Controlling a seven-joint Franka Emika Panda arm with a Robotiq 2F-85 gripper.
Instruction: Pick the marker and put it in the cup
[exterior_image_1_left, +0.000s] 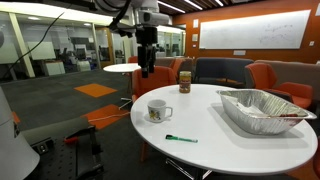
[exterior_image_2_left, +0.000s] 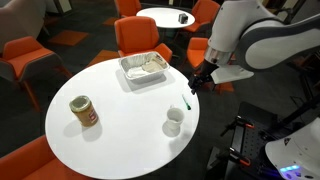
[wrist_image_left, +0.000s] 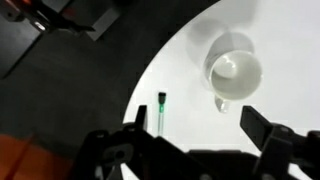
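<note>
The green marker (exterior_image_1_left: 181, 138) lies flat on the round white table (exterior_image_1_left: 230, 150), near its front edge. It also shows in the other exterior view (exterior_image_2_left: 187, 101) and in the wrist view (wrist_image_left: 161, 110). The white mug (exterior_image_1_left: 158, 110) stands upright and empty a short way from the marker, seen again in the exterior view (exterior_image_2_left: 174, 122) and in the wrist view (wrist_image_left: 236, 75). My gripper (exterior_image_1_left: 147, 70) hangs well above the table, open and empty. In the exterior view (exterior_image_2_left: 195, 86) it is above the marker's end of the table. In the wrist view my fingers (wrist_image_left: 196, 130) spread wide, with the marker near one finger.
A large foil tray (exterior_image_1_left: 262, 108) sits on the far side of the table, also in the exterior view (exterior_image_2_left: 145, 67). A small brown lidded jar (exterior_image_1_left: 185, 82) stands near the edge, also in the exterior view (exterior_image_2_left: 85, 111). Orange chairs (exterior_image_2_left: 140, 35) ring the table.
</note>
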